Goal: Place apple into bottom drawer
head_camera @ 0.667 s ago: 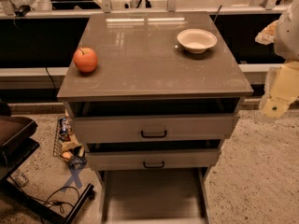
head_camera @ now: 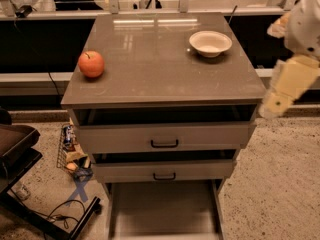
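Apple (head_camera: 91, 64): front-left on cabinet top (head_camera: 160, 79), untouched. Gripper (head_camera: 280, 91): beside the cabinet's right edge, well apart from apple (spread cannot be told). Bottom drawer (head_camera: 165, 209): open. Approach: cross above the bowl (head_camera: 210, 43), descend centred over apple.

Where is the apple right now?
The apple sits at the front left of the cabinet top, far from the white bowl. The gripper hangs right of the cabinet.

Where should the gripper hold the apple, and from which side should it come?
Probably grip the apple across its widest middle, coming from above: it sits stem-up near the left front corner of the cabinet top, with nothing close beside it. The gripper hangs off the cabinet's right side.
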Robot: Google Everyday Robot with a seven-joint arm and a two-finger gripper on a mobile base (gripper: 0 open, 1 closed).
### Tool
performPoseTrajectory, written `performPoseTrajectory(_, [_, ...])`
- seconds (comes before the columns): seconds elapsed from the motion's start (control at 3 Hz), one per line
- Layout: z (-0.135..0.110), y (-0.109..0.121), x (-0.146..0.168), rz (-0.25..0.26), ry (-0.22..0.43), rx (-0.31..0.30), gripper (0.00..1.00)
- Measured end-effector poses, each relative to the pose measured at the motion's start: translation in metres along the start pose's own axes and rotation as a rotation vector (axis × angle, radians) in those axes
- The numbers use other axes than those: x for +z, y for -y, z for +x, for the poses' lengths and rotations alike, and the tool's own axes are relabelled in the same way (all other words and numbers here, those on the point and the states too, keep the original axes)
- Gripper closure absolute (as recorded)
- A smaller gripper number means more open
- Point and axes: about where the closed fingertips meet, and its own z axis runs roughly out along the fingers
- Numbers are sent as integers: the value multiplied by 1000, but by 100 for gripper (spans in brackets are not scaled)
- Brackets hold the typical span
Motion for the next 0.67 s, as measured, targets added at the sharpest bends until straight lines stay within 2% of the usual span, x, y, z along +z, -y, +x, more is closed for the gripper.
performPoseTrajectory(0.33, [-35, 22, 25, 32, 165, 83, 0])
performPoseTrajectory(0.67, [-70, 25, 63, -6, 405, 140, 0])
